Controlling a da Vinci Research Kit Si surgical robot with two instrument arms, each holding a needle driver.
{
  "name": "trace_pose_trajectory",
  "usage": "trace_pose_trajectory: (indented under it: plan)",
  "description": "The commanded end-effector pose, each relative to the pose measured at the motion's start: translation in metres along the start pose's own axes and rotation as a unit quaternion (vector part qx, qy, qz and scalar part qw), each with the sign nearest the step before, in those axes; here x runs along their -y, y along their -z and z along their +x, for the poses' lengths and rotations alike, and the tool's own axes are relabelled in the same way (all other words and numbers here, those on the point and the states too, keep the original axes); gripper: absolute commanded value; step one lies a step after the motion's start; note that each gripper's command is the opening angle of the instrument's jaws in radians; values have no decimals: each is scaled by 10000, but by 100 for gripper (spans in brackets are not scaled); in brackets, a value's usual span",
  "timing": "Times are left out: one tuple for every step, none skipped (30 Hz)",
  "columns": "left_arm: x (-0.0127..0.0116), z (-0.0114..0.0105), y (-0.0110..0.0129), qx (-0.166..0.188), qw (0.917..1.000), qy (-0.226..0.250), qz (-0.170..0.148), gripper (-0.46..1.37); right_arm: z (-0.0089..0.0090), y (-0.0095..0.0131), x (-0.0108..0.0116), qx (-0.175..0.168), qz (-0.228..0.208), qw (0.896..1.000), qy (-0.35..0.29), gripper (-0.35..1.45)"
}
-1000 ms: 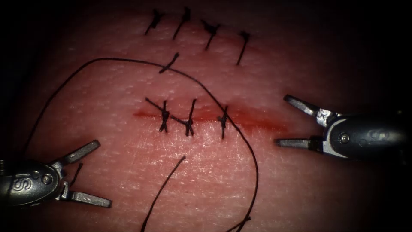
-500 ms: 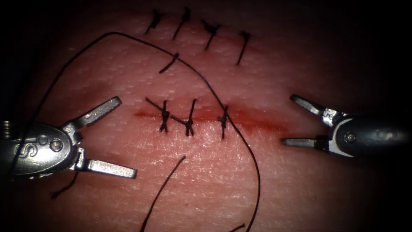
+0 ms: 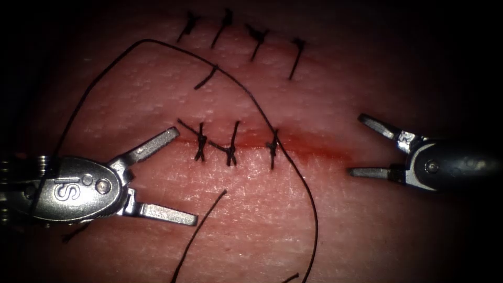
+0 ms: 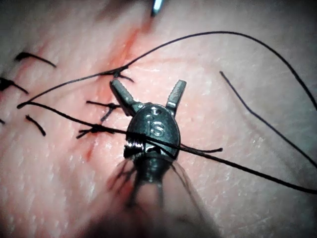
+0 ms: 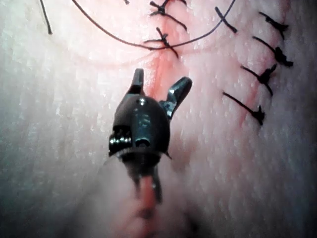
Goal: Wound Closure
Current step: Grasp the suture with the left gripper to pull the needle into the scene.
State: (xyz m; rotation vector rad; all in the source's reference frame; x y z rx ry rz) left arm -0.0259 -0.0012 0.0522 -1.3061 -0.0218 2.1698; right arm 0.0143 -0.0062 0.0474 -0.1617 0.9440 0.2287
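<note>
In the endoscope view, the left end effector (image 3: 175,175) is seen spread wide, with nothing held between its jaws. Its upper jaw tip lies just beside the left end of the cut (image 3: 262,140) in the tissue (image 3: 367,230); its lower jaw is stretched over the tissue below the cut. The right end effector (image 3: 356,145) is likewise spread and empty, and the right end of the cut, marked with red fluid (image 3: 319,149), lies just beside its jaw tips. Three knotted stitches (image 3: 229,144) are seen across the cut, between the two end effectors. A long thread (image 3: 251,97) is seen running from the stitch nearest the right end effector, arching above the cut and passing down across the body of the left end effector. A loose thread end (image 3: 201,230) lies on the tissue just beyond the lower jaw of the left end effector. An older row of stitches (image 3: 246,36) is seen well above both end effectors. The needle cannot be made out.

In the left wrist view, the left end effector (image 4: 148,91) is shown with jaws parted and nothing gripped; the thread (image 4: 89,119) is draped across its body, and the stitches (image 4: 106,106) lie just beside one jaw.

In the right wrist view, the right end effector (image 5: 158,84) is shown spread and empty, the cut (image 5: 161,67) running ahead of its tips toward the stitches (image 5: 161,37).
</note>
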Motion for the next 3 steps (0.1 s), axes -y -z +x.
trace_pose_trajectory:
  plan:
    - [0, 0, 0, -5, 10000, -3, 3, 79, 0, 0, 0, 1, 25, 10000, 0, 127]
    - [0, -1, 0, -5, 10000, -4, 3, 79, 0, 0, 0, 3, 23, 10000, -1, 127]
    - [0, -1, 0, -5, 10000, -4, 3, 79, 0, 0, 0, 3, 22, 10000, -1, 127]
